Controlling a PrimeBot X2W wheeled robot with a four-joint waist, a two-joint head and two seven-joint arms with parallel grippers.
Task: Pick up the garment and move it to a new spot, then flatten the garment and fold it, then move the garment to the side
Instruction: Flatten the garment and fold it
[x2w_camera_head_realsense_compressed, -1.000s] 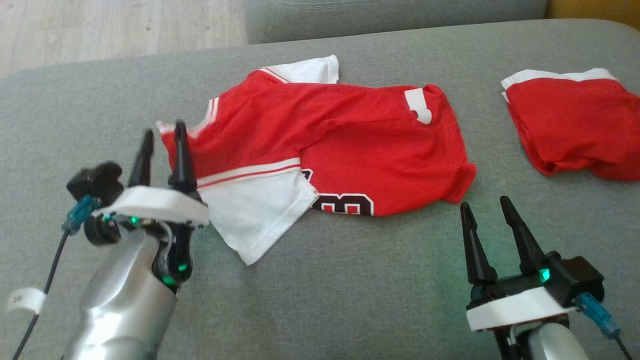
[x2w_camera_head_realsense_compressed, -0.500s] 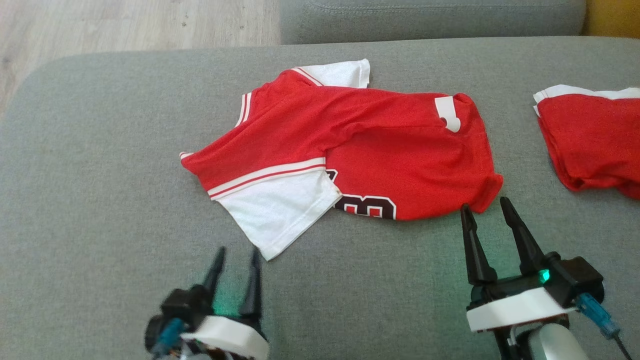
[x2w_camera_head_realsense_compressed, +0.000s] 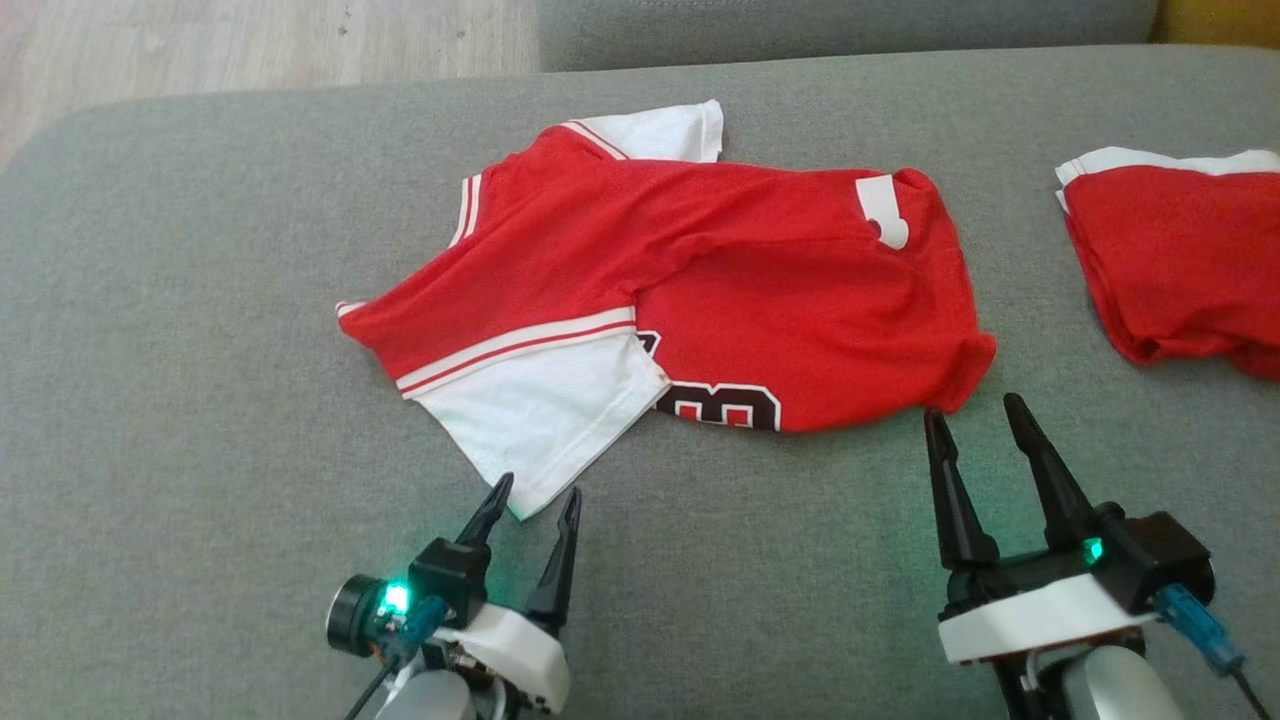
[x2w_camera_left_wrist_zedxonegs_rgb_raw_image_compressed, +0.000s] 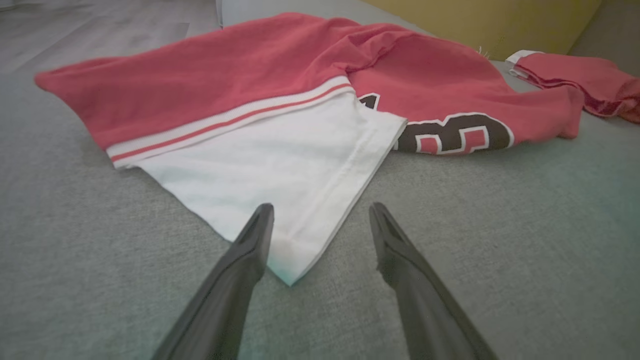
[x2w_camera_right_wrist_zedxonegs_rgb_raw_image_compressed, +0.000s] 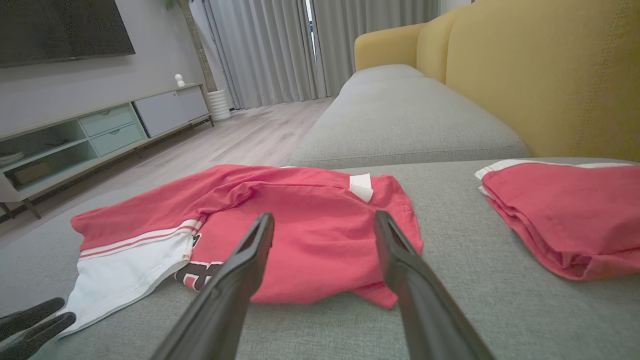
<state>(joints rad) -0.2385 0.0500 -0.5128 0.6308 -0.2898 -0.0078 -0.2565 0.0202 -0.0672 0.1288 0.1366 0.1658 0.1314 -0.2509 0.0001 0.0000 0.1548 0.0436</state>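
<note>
Moving in on the garment, left jaws open by its sleeve corner.
Right jaws open; flattening looks next.

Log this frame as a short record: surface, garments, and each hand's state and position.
surface: grey sofa seat
jersey: red and white, rumpled, not folded, mid-seat
sleeve: white, its corner points toward the robot
left hand: open, empty, fingers at the sleeve's corner
right hand: open, empty, by the jersey's right corner
second garment: red, folded, lies apart at far right
</note>
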